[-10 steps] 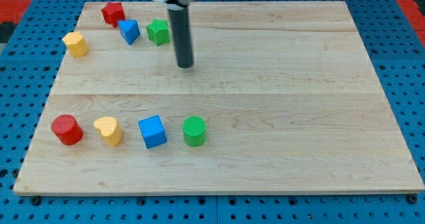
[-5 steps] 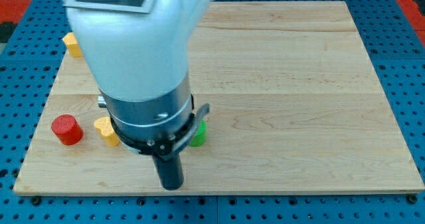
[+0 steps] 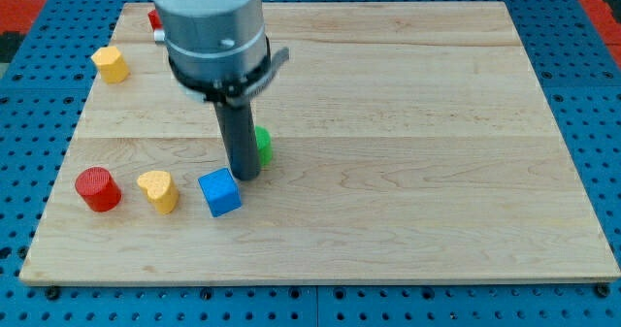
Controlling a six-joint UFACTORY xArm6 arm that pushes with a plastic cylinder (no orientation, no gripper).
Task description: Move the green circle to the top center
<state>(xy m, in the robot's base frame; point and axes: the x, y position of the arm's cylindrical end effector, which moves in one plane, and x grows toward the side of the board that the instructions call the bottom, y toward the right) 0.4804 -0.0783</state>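
Wooden board [image 3: 437, 123], my tip [image 3: 245, 177] touching green circle [image 3: 263, 146], just beside blue cube [image 3: 220, 192], no fingers visible

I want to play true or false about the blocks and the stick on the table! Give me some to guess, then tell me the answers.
1. My tip sits right beside the green circle. True; the rod hides most of that block.
2. The blue cube is at the view's top right. False: it lies just below my tip, toward the view's bottom left.
3. The red cylinder is left of the yellow heart. True.
4. The green circle has reached the top center. False: it is near the middle height of the wooden board.
5. A yellow block is near the view's top left. True.
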